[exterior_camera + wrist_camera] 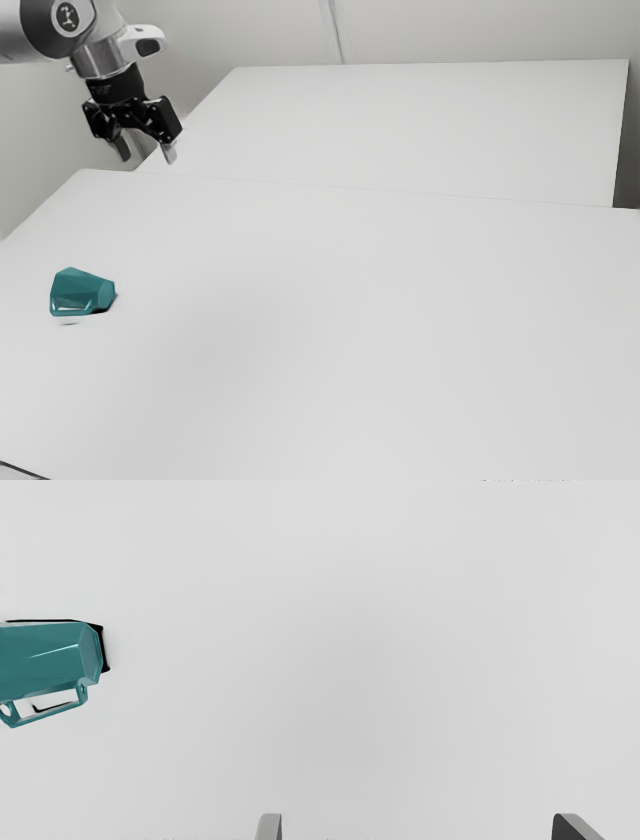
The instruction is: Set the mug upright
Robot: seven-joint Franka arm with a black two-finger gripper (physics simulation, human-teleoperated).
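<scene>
Fingertips closest to the wrist camera, set wide apart, nothing held, pale bench surface seen between them. My end effector is wide, hanging in the upper left part of the exterior view, fingers pointing down. Arm enters from the upper left there: white links, black mount.

Mug: teal, faceted, lying on its side on the bench, toward the exterior view's left. Not upright. Base faces roughly the exterior view's right, wider end the exterior view's left. It sits well apart from my end effector, no contact.

Wrist view, same mug: off to one side, outside the gap between my fingertips. Flat closed base is turned toward the middle of the view; the other end is cut off by the frame, so mouth can't be told from here. Angular handle sticks out on the mug's side toward my fingertips, openings visible. Black shadow beside the base.

Rest, exterior view: white flat surface past the bench's far edge, pale wall behind with a thin vertical strip; dark thin line at the near left corner, can't tell what.
</scene>
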